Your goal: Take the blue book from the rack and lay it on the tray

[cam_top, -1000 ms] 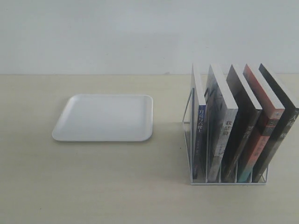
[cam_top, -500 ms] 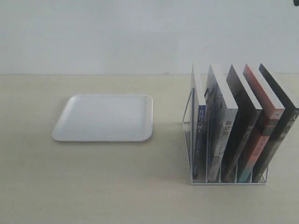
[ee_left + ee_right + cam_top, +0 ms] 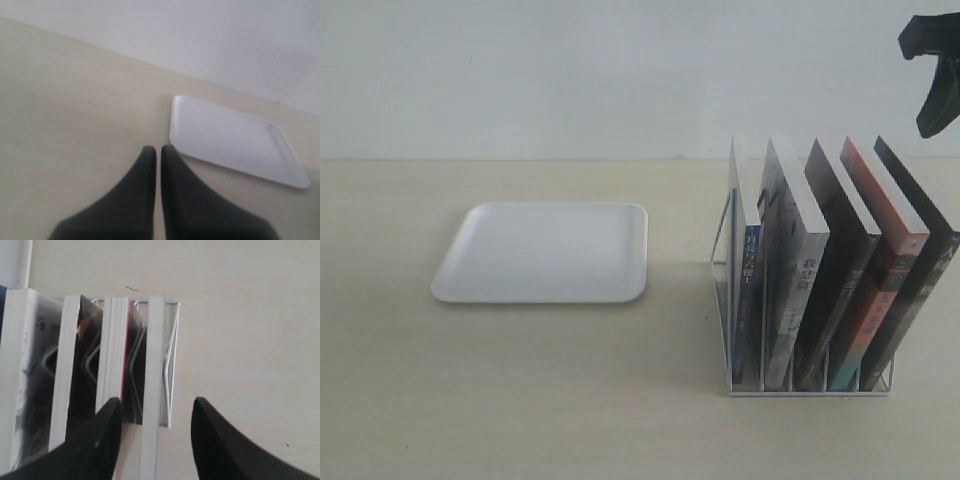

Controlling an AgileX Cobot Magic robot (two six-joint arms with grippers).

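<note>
The blue book (image 3: 748, 290) stands upright in the leftmost slot of the white wire rack (image 3: 722, 245), its narrow blue-and-white spine facing front. The white tray (image 3: 545, 252) lies flat on the table to the rack's left, with nothing on it. My right gripper (image 3: 932, 85) hangs open, high above the rack's right end. In the right wrist view the right gripper (image 3: 156, 404) straddles the rightmost book (image 3: 154, 365), and only a blue sliver of the blue book (image 3: 1, 302) shows at the frame edge. My left gripper (image 3: 157, 150) is shut, holds nothing, and hovers well away from the tray (image 3: 235, 142).
Other books fill the rack: a thick grey-white book (image 3: 795, 290), a black one (image 3: 840, 270), a red-orange one (image 3: 880, 280) and another black one (image 3: 920, 290). Bare tabletop lies between tray and rack. A plain wall stands behind.
My right gripper has come into the exterior view at the top right, descending toward the rack's right end. Books, rack and tray have not moved.
</note>
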